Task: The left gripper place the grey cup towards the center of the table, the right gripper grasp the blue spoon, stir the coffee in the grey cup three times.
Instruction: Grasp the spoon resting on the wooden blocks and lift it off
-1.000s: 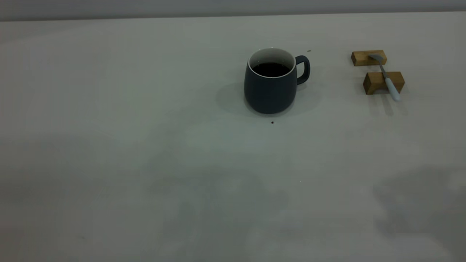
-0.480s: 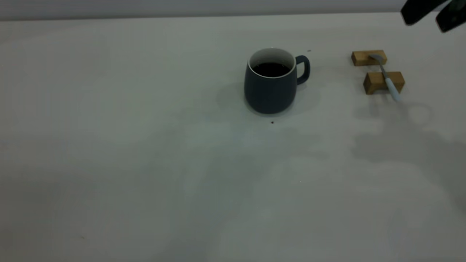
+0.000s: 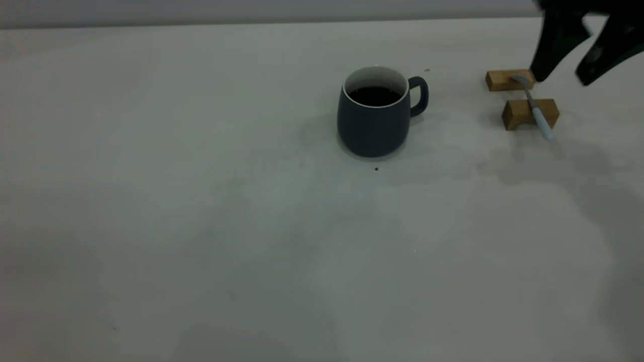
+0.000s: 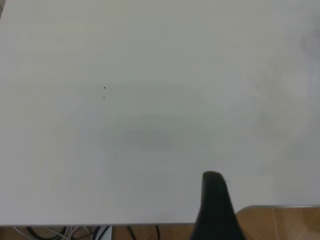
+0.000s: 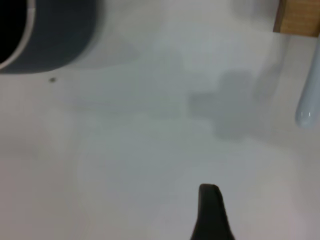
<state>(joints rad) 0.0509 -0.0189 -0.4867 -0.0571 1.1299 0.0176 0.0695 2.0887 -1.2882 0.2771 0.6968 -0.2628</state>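
Right gripper, fingers spread and empty, is positioned over the blue spoon near the tabletop's far right edge, propped on two wooden blocks. Risk: spoon knocked off if handle is clipped.

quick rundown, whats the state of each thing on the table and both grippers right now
grey cup: upright on the table, handle toward the blocks, ungrasped
coffee: in the cup, well below the rim
blue spoon: lying across two wooden blocks, handle end overhanging, ungrasped
right gripper: open, above the blocks, holding nothing
left gripper: away from the cup, over bare table near its edge
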